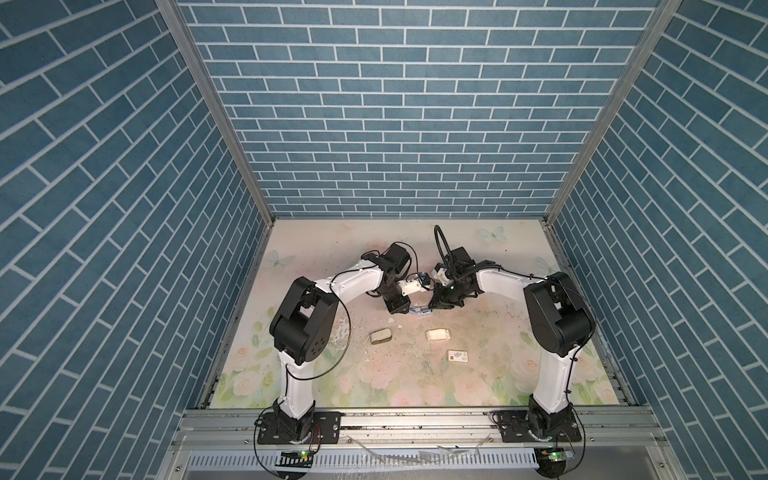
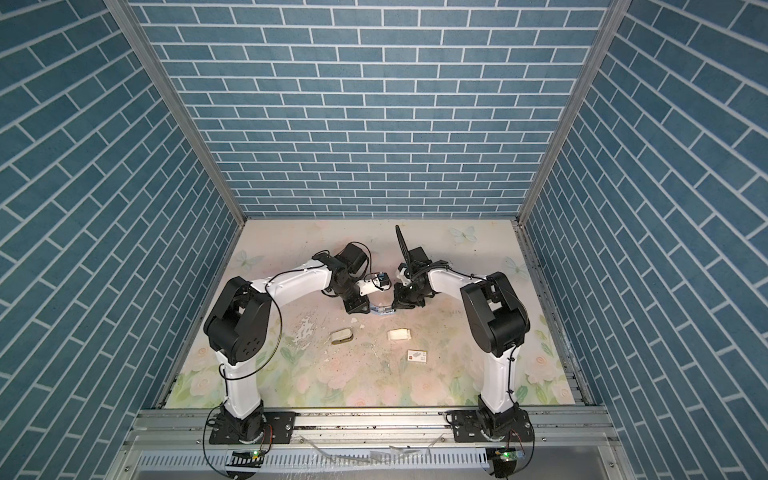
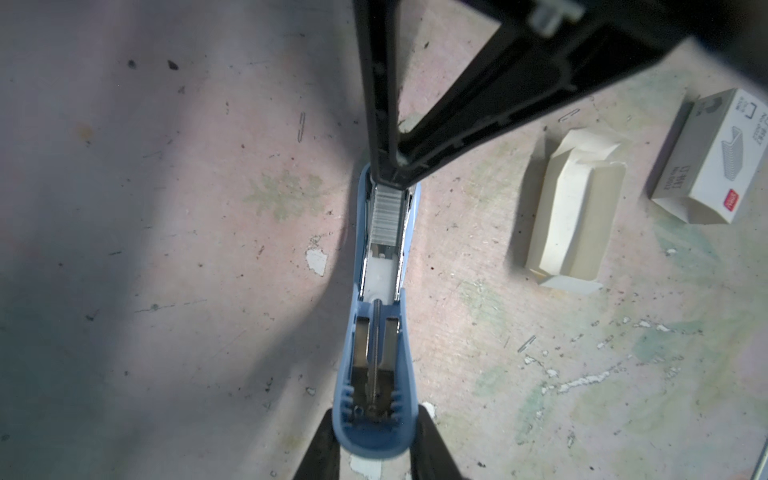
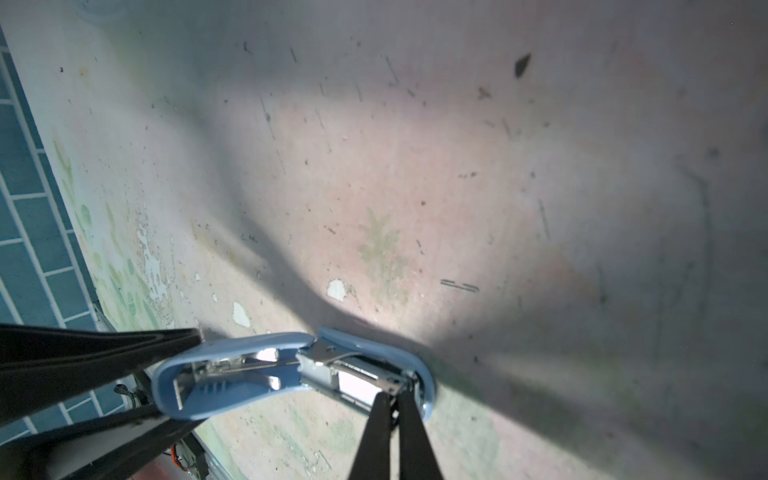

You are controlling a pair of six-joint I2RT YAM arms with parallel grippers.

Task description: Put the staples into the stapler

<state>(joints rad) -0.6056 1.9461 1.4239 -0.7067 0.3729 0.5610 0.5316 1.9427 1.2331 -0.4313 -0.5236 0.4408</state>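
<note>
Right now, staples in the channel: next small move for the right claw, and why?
Probably lift the right claw straight off. The staples lie in the channel of the stapler, the claw's shut tip sits on their end, and the left claw grips the flipped-open cover.

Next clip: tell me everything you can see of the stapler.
The stapler is light blue plastic with shiny metal inside. It is swung fully open, near the middle of the table. The lid half shows a thin spring between metal plates, and the left hand clamps its rounded end. The other half has a metal track holding a strip of staples and a white pusher. The shut right hand touches the strip's far end.
</note>
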